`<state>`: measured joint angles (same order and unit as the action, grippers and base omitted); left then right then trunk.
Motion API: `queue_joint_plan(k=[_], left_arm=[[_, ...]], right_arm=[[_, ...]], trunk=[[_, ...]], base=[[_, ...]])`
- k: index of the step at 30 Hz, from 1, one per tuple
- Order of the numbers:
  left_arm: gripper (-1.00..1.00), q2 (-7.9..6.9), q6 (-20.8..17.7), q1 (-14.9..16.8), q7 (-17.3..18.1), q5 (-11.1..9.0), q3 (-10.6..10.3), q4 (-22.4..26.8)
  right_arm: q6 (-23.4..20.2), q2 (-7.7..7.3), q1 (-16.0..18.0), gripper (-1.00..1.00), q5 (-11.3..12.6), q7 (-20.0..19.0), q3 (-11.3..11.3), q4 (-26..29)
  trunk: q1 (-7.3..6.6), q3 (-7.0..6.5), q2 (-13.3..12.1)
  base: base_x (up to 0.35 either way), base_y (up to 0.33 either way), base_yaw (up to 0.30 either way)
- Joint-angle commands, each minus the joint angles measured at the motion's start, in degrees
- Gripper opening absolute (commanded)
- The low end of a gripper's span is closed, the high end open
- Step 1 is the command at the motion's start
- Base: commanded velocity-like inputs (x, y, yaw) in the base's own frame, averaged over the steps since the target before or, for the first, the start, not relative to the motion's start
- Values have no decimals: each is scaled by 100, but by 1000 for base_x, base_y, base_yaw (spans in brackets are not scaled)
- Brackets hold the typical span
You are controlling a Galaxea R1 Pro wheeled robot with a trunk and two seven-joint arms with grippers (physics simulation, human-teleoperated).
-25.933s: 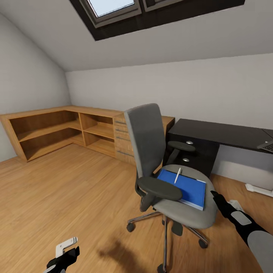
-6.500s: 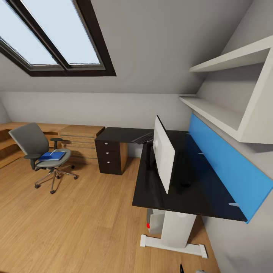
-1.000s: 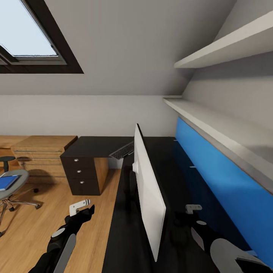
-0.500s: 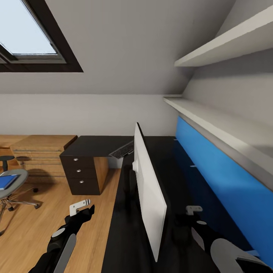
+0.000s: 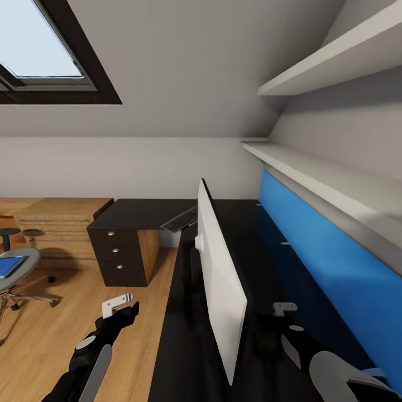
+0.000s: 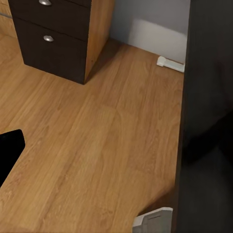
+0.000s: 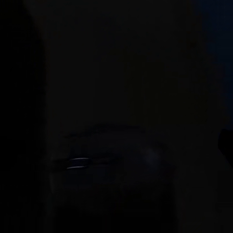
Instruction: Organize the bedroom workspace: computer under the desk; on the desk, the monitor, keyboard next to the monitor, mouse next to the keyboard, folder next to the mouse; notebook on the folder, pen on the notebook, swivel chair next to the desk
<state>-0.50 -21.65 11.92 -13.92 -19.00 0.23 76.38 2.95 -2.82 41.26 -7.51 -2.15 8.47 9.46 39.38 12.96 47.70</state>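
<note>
One monitor [image 5: 220, 290] is stood edge-on upon the desk [image 5: 139, 214]; one keyboard [image 5: 180, 220] is laid beyond it. One folder [image 5: 8, 266] is seen on the swivel chair [image 5: 14, 276]. The state of left gripper [image 5: 118, 305] and right gripper [image 5: 285, 308] cannot be told.

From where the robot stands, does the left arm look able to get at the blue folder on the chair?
Probably not. The folder lies on the swivel chair far across open floor, while the left gripper hangs beside the desk edge. The base would likely need to move closer.
</note>
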Motion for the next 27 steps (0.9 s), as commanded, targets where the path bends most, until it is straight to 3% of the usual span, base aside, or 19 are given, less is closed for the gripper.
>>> queue_joint_plan(k=[1,12,27], left_arm=[[100,-3,-21,4,-40,-60,-6,9],[100,4,-14,4,-40,-56,-6,4],[100,6,-14,4,-40,-57,-6,0]], right_arm=[[53,4,5,100,-61,-26,49,-6],[431,4,5,100,-58,-140,58,7],[348,0,5,100,-58,-147,52,-2]], trunk=[[24,27,48],[265,224,489],[551,458,1011]], base=[[0,0,0],[0,0,0],[0,0,0]])
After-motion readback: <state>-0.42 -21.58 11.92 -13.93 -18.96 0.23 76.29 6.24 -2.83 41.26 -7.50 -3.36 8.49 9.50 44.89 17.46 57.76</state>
